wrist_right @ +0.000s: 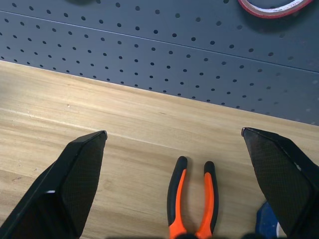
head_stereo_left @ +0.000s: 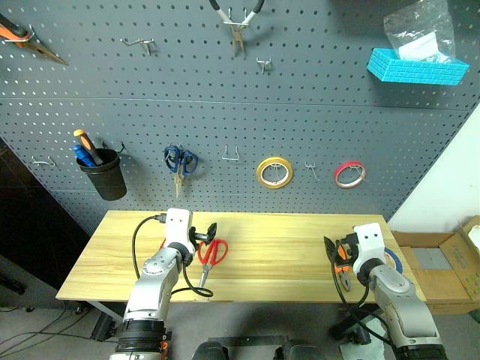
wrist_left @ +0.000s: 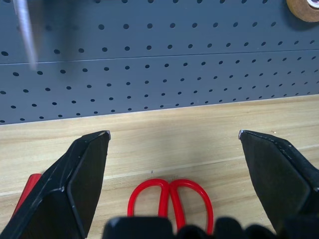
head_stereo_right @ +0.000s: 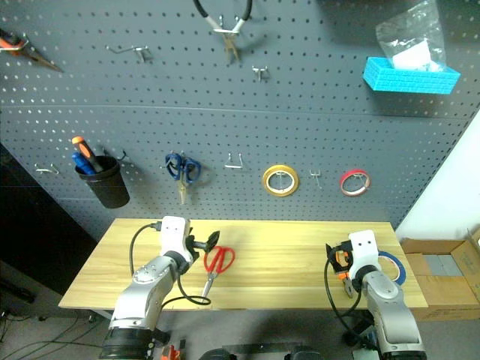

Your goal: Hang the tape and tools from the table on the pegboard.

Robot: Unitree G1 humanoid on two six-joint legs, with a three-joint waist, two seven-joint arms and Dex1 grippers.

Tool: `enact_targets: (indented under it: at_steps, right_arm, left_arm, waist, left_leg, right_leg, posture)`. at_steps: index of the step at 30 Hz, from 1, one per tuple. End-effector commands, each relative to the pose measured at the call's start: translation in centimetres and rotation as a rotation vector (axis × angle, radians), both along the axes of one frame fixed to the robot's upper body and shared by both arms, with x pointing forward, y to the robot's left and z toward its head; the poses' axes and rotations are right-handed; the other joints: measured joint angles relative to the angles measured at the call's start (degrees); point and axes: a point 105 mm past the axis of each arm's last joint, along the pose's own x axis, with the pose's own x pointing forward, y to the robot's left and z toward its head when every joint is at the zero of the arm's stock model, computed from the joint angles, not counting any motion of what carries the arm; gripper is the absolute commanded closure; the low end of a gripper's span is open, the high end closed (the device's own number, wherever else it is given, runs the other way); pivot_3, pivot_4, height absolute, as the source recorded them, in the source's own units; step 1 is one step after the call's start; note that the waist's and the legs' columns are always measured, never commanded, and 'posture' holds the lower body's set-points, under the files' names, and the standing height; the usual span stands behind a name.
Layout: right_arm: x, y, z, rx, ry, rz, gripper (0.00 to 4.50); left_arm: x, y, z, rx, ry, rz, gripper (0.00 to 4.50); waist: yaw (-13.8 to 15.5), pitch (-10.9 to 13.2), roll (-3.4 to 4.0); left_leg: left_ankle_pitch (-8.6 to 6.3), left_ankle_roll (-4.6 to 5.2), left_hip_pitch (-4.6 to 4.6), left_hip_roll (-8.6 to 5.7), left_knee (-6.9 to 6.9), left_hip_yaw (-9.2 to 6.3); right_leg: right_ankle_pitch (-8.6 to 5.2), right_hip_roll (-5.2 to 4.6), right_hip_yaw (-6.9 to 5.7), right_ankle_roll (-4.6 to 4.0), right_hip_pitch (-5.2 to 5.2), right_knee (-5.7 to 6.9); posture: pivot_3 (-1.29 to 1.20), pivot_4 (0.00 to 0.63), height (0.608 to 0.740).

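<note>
Here, the red scissors (head_stereo_left: 212, 255) lie flat on the pale wood table (head_stereo_left: 277, 247), loops toward the pegboard (head_stereo_left: 225, 105), steel blades pointing at the near edge. The left claw (wrist_left: 172, 149) hovers just over them, spread wide and empty. The orange-and-black pliers (wrist_right: 192, 201) lie handles toward the board, under the right claw (wrist_right: 174, 144), also wide and empty. The blue tape (head_stereo_right: 391, 266) lies beside them, apparently flat, partly hidden by the arm.

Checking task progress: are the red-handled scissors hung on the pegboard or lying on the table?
On the table. The red-handled scissors lie flat on the table, below the open left gripper; not on the pegboard.
</note>
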Motion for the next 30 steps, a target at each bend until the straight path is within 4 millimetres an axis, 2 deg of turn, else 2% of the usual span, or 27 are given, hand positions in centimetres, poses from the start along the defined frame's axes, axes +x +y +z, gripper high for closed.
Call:
enact_targets:
  at_steps: [1, 10, 14, 15, 17, 19, 23, 26, 30]
  right_arm:
    - [0.6, -0.2, 1.3, -0.019, -0.053, 0.007, 0.00]
    - [0.3, -0.3, 1.3, -0.036, -0.043, 0.017, 0.00]
    - [0.1, -1.0, 1.0, -0.066, -0.007, 0.017, 0.00]
    - [0.2, -1.4, 0.9, -0.071, 0.014, 0.017, 0.00]
    - [0.2, -2.2, 0.7, -0.086, 0.061, 0.025, 0.00]
    - [0.4, -3.2, 0.5, -0.067, 0.111, 0.016, 0.00]
    - [1.1, -4.9, 0.2, -0.037, 0.191, -0.004, 0.00]
    - [1.6, -6.4, 0.4, -0.029, 0.226, -0.017, 0.00]
    - [2.1, -7.8, 0.7, -0.004, 0.264, -0.045, 0.00]
  left_arm:
    - [0.6, -0.2, 1.7, -0.008, -0.077, -0.003, 0.04]
    - [0.7, 0.2, 1.1, -0.004, -0.076, 0.008, 0.04]
    - [0.5, -0.7, 1.0, -0.017, -0.065, -0.041, 0.04]
    - [0.6, -1.8, 1.1, -0.033, -0.059, -0.095, 0.04]
    - [0.4, -4.8, 1.5, -0.087, -0.042, -0.245, 0.04]
    - [0.1, -8.2, 1.9, -0.138, -0.023, -0.413, 0.04]
    - [-0.6, -13.1, 2.8, -0.149, -0.012, -0.681, 0.04]
    - [-1.5, -16.0, 3.2, -0.137, 0.007, -0.865, 0.04]
    - [-1.6, -19.2, 3.8, -0.098, -0.016, -1.006, 0.04]
  waist:
    - [0.0, 0.0, 0.00]
    - [0.0, 0.0, 0.00]
    - [0.0, 0.0, 0.00]
    - [0.0, 0.0, 0.01]
    - [0.0, 0.1, 0.07]
    - [0.0, 0.8, 0.11]
    - [0.0, 2.6, 0.29]
    - [-0.4, 4.2, 0.58]
    - [-0.6, 7.0, 0.70]
  left_leg:
    - [0.00, 0.00, 0.00, 0.00, 0.00, 0.00]
    - [0.00, 0.00, 0.00, 0.00, 0.00, 0.00]
    - [0.00, 0.00, -0.01, -0.01, 0.00, 0.00]
    - [0.00, 0.00, -0.01, -0.01, 0.00, 0.01]
    - [0.00, 0.00, -0.01, -0.03, 0.00, 0.01]
    - [0.00, 0.00, 0.04, -0.04, 0.03, 0.01]
    - [0.01, 0.02, 0.04, -0.08, 0.05, 0.03]
    - [0.02, 0.03, -0.01, -0.09, 0.01, 0.05]
    - [0.00, 0.04, -0.13, -0.08, -0.06, 0.01]
  right_leg:
    - [0.00, 0.00, 0.00, 0.00, 0.00, 0.00]
    - [0.00, 0.00, 0.00, -0.01, 0.00, 0.00]
    - [0.00, 0.00, 0.00, -0.01, 0.00, 0.00]
    - [0.00, 0.00, 0.00, -0.01, 0.00, 0.00]
    - [-0.01, 0.00, 0.00, -0.01, 0.00, 0.00]
    - [-0.02, 0.00, 0.00, -0.04, 0.04, -0.01]
    - [-0.12, 0.01, 0.08, -0.22, 0.06, -0.01]
    - [-0.02, 0.06, 0.13, -0.04, 0.01, -0.01]
    - [-0.13, 0.20, 0.11, -0.06, -0.06, -0.04]
  posture:
    - [0.06, 0.000, 0.740]
    - [0.06, 0.000, 0.740]
    - [0.05, 0.000, 0.740]
    - [0.05, 0.000, 0.740]
    - [0.04, 0.038, 0.740]
    - [0.03, 0.058, 0.740]
    - [0.01, 0.128, 0.740]
    - [-0.01, 0.184, 0.740]
    - [-0.01, 0.245, 0.740]
